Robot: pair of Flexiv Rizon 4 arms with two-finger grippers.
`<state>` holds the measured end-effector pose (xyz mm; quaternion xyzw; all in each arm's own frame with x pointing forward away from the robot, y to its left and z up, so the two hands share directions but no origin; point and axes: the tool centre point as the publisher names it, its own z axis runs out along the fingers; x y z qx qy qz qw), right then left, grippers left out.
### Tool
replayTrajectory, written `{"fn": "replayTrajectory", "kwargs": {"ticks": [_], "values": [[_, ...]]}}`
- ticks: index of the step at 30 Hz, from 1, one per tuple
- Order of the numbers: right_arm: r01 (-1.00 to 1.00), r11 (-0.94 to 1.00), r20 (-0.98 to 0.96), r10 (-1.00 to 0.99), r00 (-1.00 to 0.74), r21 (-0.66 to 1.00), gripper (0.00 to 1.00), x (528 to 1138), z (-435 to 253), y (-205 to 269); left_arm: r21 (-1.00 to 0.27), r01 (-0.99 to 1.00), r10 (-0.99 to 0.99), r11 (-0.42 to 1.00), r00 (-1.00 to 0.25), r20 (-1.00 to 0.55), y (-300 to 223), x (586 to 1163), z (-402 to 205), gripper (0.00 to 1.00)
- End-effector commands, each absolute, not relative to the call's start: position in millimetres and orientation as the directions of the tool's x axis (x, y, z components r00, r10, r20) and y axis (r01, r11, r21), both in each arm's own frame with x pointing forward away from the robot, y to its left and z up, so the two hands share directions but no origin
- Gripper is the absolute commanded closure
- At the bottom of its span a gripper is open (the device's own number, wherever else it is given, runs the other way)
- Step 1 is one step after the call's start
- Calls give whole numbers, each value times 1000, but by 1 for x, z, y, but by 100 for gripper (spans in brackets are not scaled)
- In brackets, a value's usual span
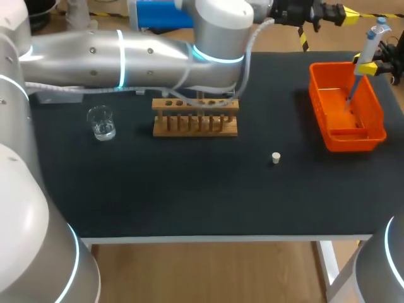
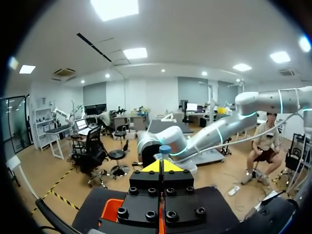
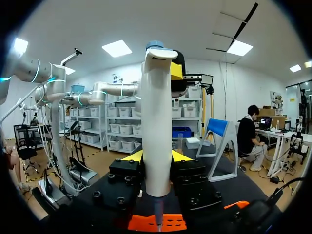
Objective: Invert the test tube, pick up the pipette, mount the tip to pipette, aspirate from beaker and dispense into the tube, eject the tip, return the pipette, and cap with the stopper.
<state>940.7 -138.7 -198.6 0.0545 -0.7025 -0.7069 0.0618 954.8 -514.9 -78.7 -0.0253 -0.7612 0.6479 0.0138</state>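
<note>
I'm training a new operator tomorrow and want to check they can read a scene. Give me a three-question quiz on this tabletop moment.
1. True or false: the glass beaker stands inside the orange bin.
2. Multiple choice: the small white stopper lies (A) in the beaker, (B) on the black tabletop between the wooden rack and the bin, (C) in the bin.
3. Short answer: what is clamped between the fingers of the right gripper, over the bin?

Key: 1 false, it stands on the tabletop at the far side of the rack from the bin. 2 B. 3 the pipette.
</note>
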Motion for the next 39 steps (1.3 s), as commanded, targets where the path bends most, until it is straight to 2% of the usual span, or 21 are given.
{"fn": "replayTrajectory", "kwargs": {"ticks": [1,39], "values": [[10,-6,9,-170,-985,1000,100,943,-199,-141,-994,17,24,112,-1000,-14,-532,951,-86,100],[10,-6,9,-170,-985,1000,100,943,-199,-141,-997,15,-36,81,-999,-17,-554,932,-96,100]]}}
